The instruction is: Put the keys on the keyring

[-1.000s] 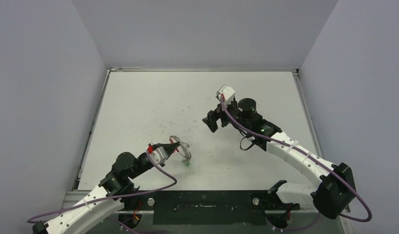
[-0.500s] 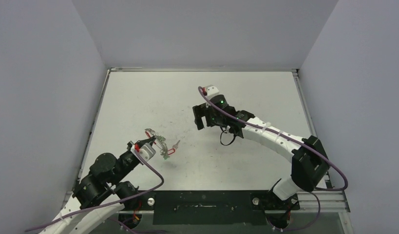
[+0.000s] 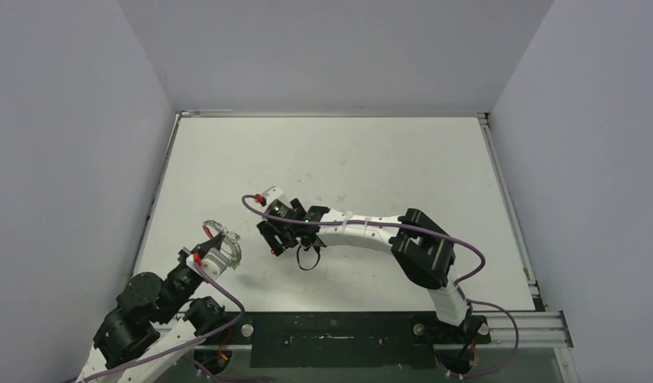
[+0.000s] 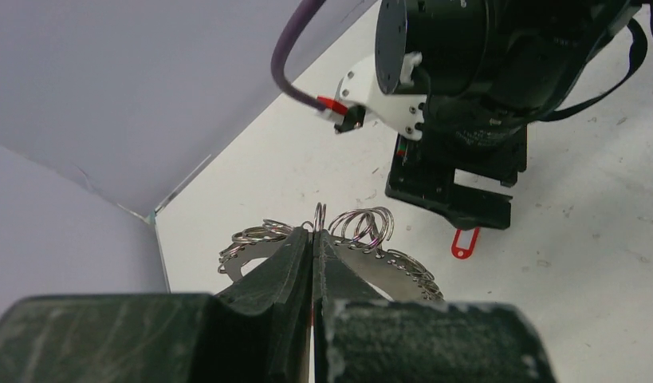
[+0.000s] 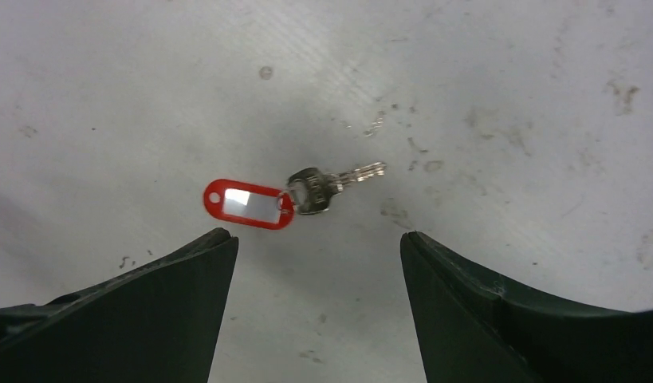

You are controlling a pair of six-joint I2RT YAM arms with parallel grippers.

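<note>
A silver key (image 5: 332,185) with a red oblong tag (image 5: 249,203) lies flat on the white table. My right gripper (image 5: 315,237) hangs over it, open, its two dark fingers on either side just short of the key and touching nothing. In the top view the right gripper (image 3: 273,237) points down at mid-table and hides the key. My left gripper (image 4: 313,235) is shut on the keyring (image 4: 387,267), a flat metal arc fringed with silvery loops (image 4: 369,227). The top view has the keyring (image 3: 225,240) raised at the lower left. The red tag (image 4: 464,242) peeks out under the right gripper.
The right arm (image 3: 363,230) stretches low across the table's middle with its purple cable (image 3: 458,263) looping behind. The left wall (image 3: 84,159) stands close to the left arm. The tabletop (image 3: 347,159) is white and scuffed.
The right arm swung left and down over the red-tagged key, its jaws narrowing a little. The left arm drew back toward the lower left with the keyring.
</note>
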